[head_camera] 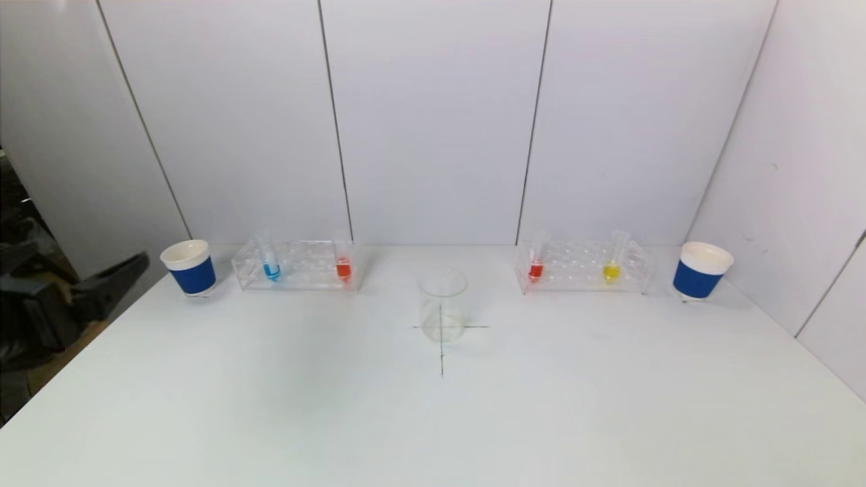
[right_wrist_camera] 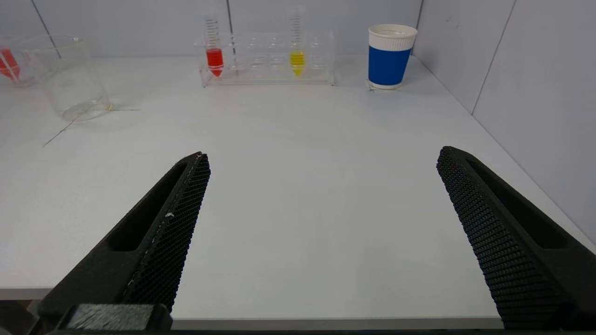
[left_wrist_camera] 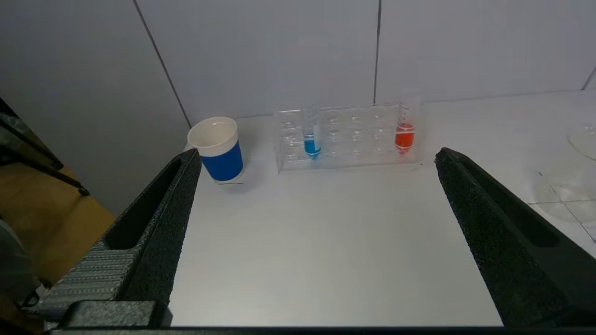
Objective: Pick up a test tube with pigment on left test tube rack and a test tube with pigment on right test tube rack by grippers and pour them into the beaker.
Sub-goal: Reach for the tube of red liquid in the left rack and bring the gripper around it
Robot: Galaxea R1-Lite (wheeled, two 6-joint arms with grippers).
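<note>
Nothing picked yet. Clear glass beaker (head_camera: 442, 306) is sitting empty on the pen cross mid-table; using it as ref.

Left of beaker, toward the wall: clear acrylic left rack (head_camera: 295, 265) is holding a blue-pigment tube (head_camera: 271, 261) at its far end and an orange-red-pigment tube (head_camera: 344, 260) at the end nearest the beaker. Right of beaker: clear acrylic right rack (head_camera: 583, 266) is holding a red-pigment tube (head_camera: 536, 262) at the beaker end and a yellow-pigment tube (head_camera: 613, 262) further out. Blue-sleeved paper cups (head_camera: 189, 267) are flanking outboard of each rack.

Left gripper (left_wrist_camera: 316, 163) and right gripper (right_wrist_camera: 323, 158) are both hanging back near the front table edge, well short of beaker and racks, jaws wide apart, holding nothing.

Handling, my guess: tubes are looking light, stiff, slick, thin-walled, prob plastic but can't confirm. Grab upper bare section above the rack top, clear of the liquid, moderate squeeze. Lift straight up or the light rack is prob coming along. Beaker is light too, avoid nudging while pouring.
</note>
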